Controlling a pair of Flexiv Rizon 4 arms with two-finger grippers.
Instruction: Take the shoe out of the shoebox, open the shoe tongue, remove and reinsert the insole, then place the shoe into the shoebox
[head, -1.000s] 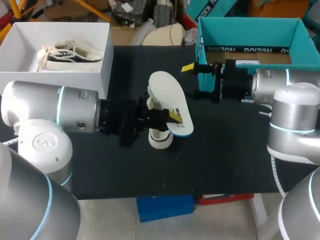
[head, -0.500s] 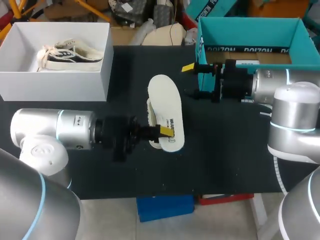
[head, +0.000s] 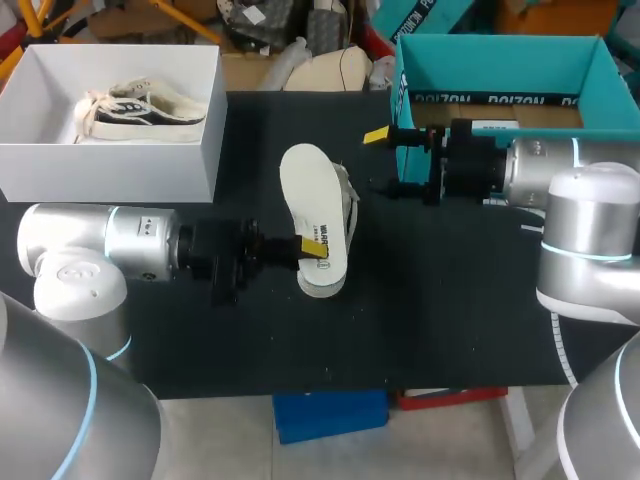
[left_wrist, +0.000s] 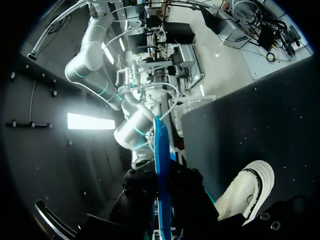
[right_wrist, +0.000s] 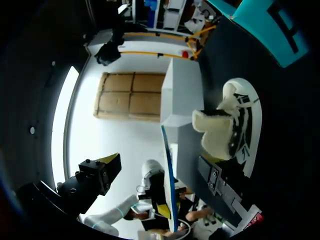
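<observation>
A white insole (head: 310, 205) with a blue edge hangs over the black mat, and my left gripper (head: 312, 246) is shut on its heel end. The white shoe (head: 347, 203) lies under the insole, its heel (head: 322, 284) showing below. In the left wrist view the insole (left_wrist: 160, 150) stands edge-on between the fingers, with the shoe (left_wrist: 251, 191) beside them. My right gripper (head: 382, 162) stays open beside the teal shoebox (head: 500, 52), apart from the shoe. The right wrist view shows the shoe (right_wrist: 234, 131) and the insole (right_wrist: 168, 176) ahead of my open right gripper (right_wrist: 159, 167).
A white box (head: 110, 165) at the back left holds another black-and-white sneaker (head: 140, 108). The teal shoebox's open side faces up at the back right. The black mat (head: 440, 300) is bare in front and to the right of the shoe.
My left arm has drawn back to the left and lower, carrying the insole leftward over the shoe. The right arm has not moved.
</observation>
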